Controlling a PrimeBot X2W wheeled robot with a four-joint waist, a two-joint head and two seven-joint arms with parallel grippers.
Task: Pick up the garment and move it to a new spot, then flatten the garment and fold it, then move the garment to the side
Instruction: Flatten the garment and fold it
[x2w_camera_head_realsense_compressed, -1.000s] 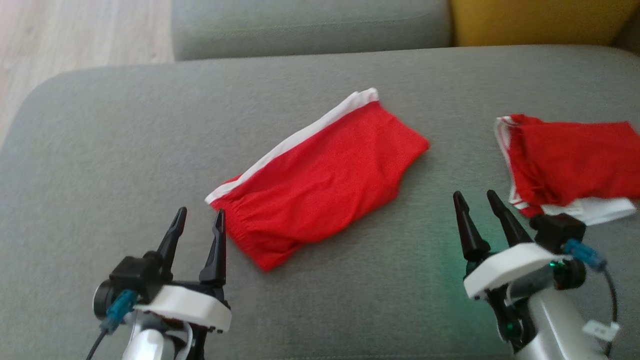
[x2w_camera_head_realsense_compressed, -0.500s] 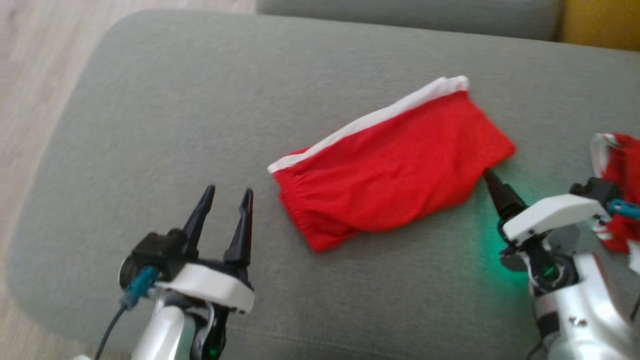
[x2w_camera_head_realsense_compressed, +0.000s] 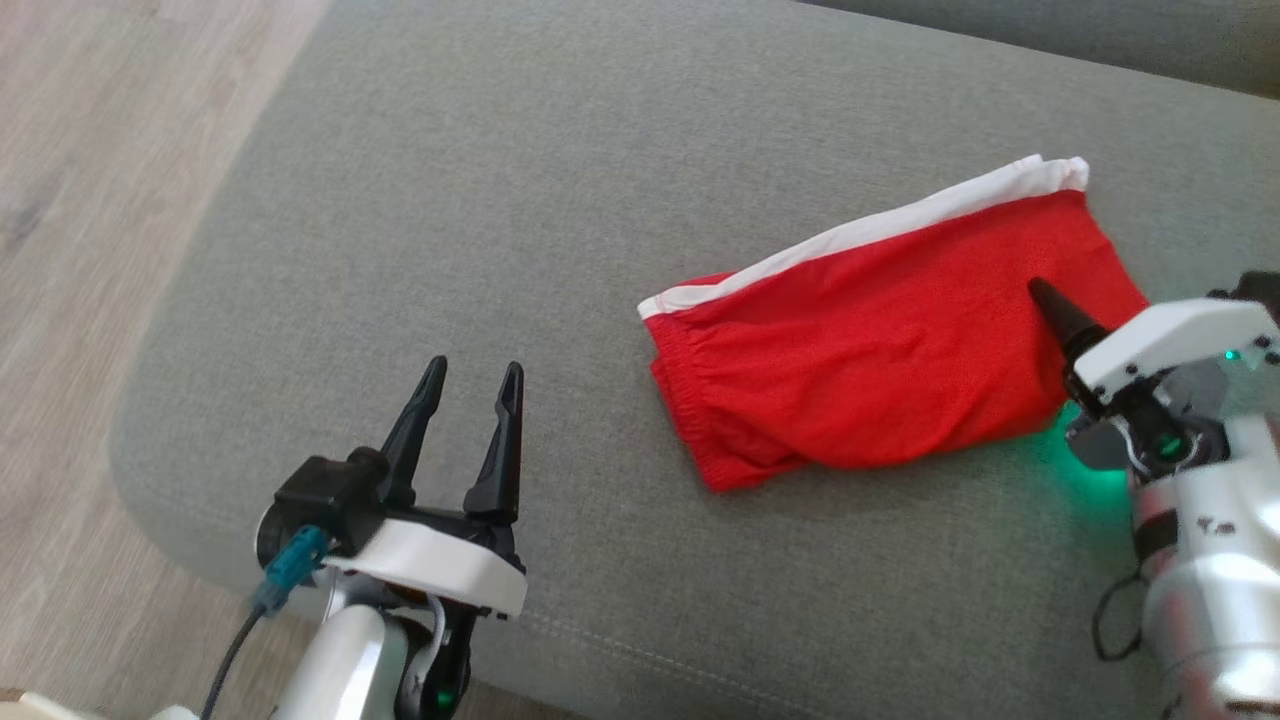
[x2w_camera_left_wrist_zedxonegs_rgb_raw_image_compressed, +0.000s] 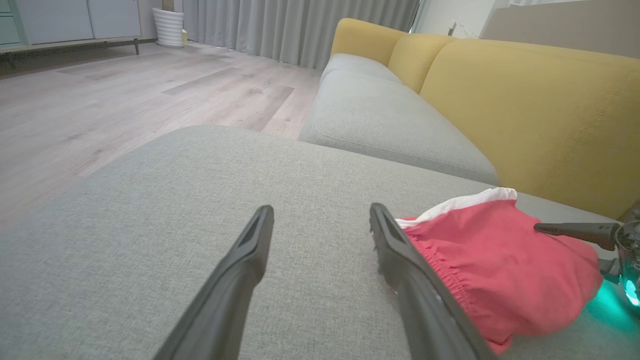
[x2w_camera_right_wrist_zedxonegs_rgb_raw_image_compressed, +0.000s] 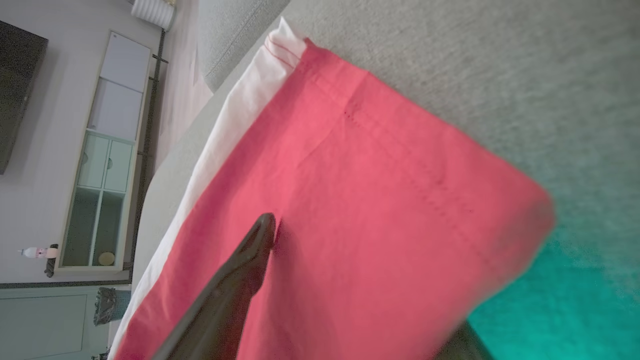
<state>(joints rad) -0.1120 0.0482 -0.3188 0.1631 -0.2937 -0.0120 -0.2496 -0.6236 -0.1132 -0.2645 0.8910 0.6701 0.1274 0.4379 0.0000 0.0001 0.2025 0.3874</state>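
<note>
On the grey cushion (x2w_camera_head_realsense_compressed: 560, 200), head view, the garment (x2w_camera_head_realsense_compressed: 880, 350) lies right of centre, around 3 o'clock, long axis running 8 o'clock to 2 o'clock, white band (x2w_camera_head_realsense_compressed: 900, 225) along its far edge. It's compact and smooth, two layers by the look of it, so my read is that flatten and fold are done and the step in hand is the last one: move it to the side. The right gripper (x2w_camera_head_realsense_compressed: 1068, 325) is at 3 o'clock, jaws spread wide and pinching nothing. One finger lies over the red cloth at the garment's right end. In the right wrist view the other finger shows as a dark sliver at 5 o'clock, past the cloth edge; probably below or beside the hem, but it's too blurred there to be sure. The left gripper (x2w_camera_head_realsense_compressed: 475, 366) is at 7 o'clock, jaws spread, empty, over bare cushion and well apart from the garment's near corner. Next move, as I judge it: the right gripper needs both layers between its fingers before it closes, or the fold opens on lift. Then a low carry toward free cushion at 10 o'clock. The floor (x2w_camera_head_realsense_compressed: 100, 200) lies just past the cushion's left edge, so don't overshoot.
</note>
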